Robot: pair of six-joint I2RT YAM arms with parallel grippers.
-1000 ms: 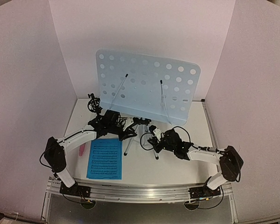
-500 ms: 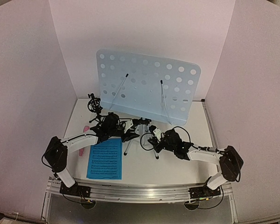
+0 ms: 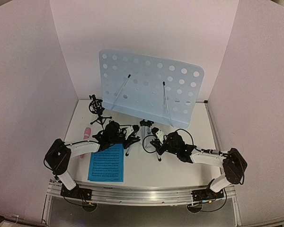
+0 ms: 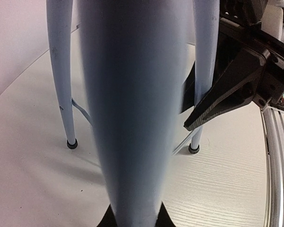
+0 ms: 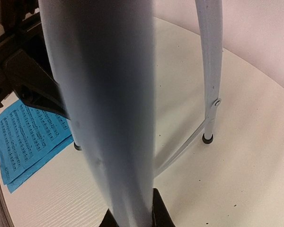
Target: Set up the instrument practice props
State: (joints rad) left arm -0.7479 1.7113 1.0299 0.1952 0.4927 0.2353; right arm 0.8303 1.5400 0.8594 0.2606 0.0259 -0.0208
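The pale-blue perforated music stand (image 3: 149,87) stands at the back on a silver tripod (image 3: 143,135). My left gripper (image 3: 134,139) is shut on the tripod's left leg, which fills the left wrist view (image 4: 132,118). My right gripper (image 3: 155,137) is shut on the right leg (image 5: 109,109). The blue sheet-music pages (image 3: 106,163) lie flat at the front left and also show in the right wrist view (image 5: 28,132). The pink microphone (image 3: 86,133) lies partly under my left arm. The small black tripod mic holder (image 3: 97,109) stands at the back left.
White walls close in the table on the left, back and right. Black cables loop around the right wrist (image 3: 180,137). A metal rail (image 3: 142,194) runs along the near edge. The other tripod feet (image 4: 72,143) rest on the white tabletop.
My left arm has swung toward the near edge and lower, and its gripper has come down onto the tripod's left leg. The pink microphone's head is now uncovered. The right arm has stayed put.
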